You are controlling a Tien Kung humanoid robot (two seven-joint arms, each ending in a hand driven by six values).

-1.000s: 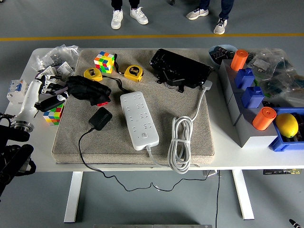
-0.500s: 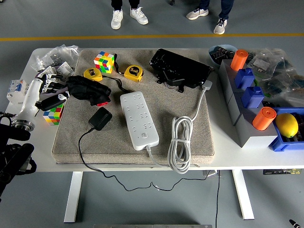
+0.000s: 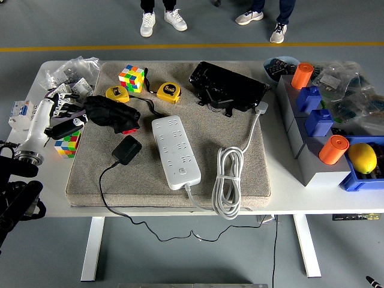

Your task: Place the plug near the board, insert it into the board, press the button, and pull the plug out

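Observation:
The black plug point(image 3: 126, 149) lies on the grey mat point(image 3: 252, 180) with its thin black cable running off the front edge. Just to its right lies the white power board point(image 3: 175, 151), long side pointing away from me; its small round button is near the close end. My left hand point(image 3: 62, 115) hovers over the table's left edge, beside a black glove-like bundle point(image 3: 111, 114) and well left of the plug. Its fingers are relaxed and hold nothing. My right arm is out of view.
On the mat's far side lie a colour cube point(image 3: 132, 78), two yellow tape measures point(image 3: 168, 91) and a black case point(image 3: 228, 87). A coiled white cable point(image 3: 228, 183) lies right of the board. Another cube point(image 3: 68, 144) sits under my hand. Grey and blue bins point(image 3: 312, 156) fill the right. People's feet show at the top.
My left hand has stayed still. Nothing on the mat has moved.

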